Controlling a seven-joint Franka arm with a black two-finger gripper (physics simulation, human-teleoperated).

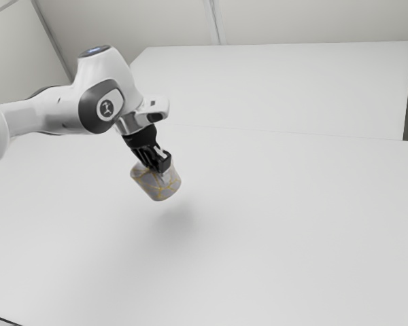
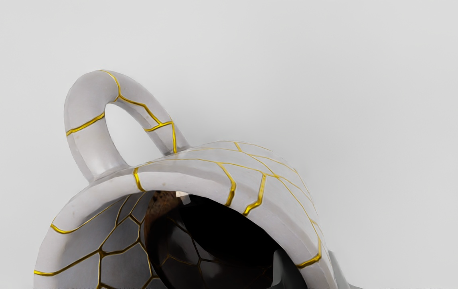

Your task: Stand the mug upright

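The mug [image 2: 213, 180] is nearest the wrist camera, its open mouth turned toward the hand. It is whitish grey, crossed by gold lines outside and inside, and the inside darkens to black deeper in. The handle [image 2: 84, 108] loops out from its side, apart from the fingers.

The gripper [image 1: 162, 174] is clamped on the mug's wall: in the wrist view one finger [image 2: 280, 271] is inside the mouth and the other [image 2: 338, 271] is against the outside, with the wall pinched between.

In the exterior view the mug hangs in the air above the white table [image 1: 272, 244], tilted, its base slanting down toward the exterior view's right. A soft shadow [image 1: 173, 224] lies on the table below it. The arm [image 1: 58, 112] comes in from the exterior view's left, the gripper pointing down at a slant.
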